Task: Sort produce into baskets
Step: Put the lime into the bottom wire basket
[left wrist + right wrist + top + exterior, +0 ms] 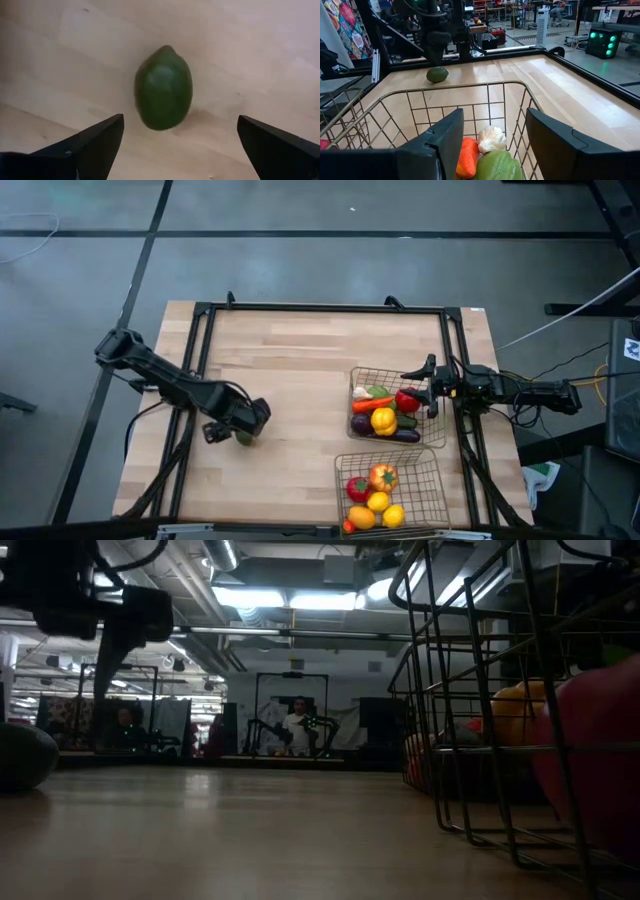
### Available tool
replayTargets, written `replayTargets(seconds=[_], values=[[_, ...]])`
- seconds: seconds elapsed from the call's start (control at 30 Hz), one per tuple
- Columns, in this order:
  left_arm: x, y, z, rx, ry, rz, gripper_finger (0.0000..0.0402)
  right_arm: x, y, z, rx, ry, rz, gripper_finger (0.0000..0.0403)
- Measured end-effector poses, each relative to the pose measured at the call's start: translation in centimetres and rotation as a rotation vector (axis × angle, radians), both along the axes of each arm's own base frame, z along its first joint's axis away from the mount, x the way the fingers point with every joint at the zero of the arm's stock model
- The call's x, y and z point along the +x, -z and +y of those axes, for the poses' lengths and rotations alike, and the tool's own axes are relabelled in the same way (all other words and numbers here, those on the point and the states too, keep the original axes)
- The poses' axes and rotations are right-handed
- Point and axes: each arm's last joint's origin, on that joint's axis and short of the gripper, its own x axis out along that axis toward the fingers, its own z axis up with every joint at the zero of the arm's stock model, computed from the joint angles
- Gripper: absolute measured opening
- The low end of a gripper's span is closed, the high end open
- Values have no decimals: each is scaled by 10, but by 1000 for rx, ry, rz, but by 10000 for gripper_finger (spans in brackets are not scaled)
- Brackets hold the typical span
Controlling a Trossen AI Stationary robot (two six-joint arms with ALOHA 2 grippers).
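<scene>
Now the left gripper (240,435) hangs over a green avocado (164,88) lying near the bench's left edge, fingers spread wide, gripping nothing. Right gripper (432,385), half open and empty, waits above the far basket (438,442).

No readable text, labels, brands or numbers anywhere in view, except a white label with a dark letter like an N at the right edge of the high view.
</scene>
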Motion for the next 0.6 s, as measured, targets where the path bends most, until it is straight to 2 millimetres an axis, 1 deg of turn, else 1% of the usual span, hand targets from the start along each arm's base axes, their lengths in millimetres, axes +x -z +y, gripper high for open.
replayTargets(seconds=[0.13,0.4,0.53,0.6], values=[[-4,15,-3,-26,-4,-1,383,0,0,0,0,0,0,214],[-9,36,-5,-48,-8,-31,382,0,0,0,0,0,0,214],[-12,44,-3,-32,47,-39,382,0,0,0,0,0,0,214],[-13,44,-3,-19,87,-40,382,0,0,0,0,0,0,214]])
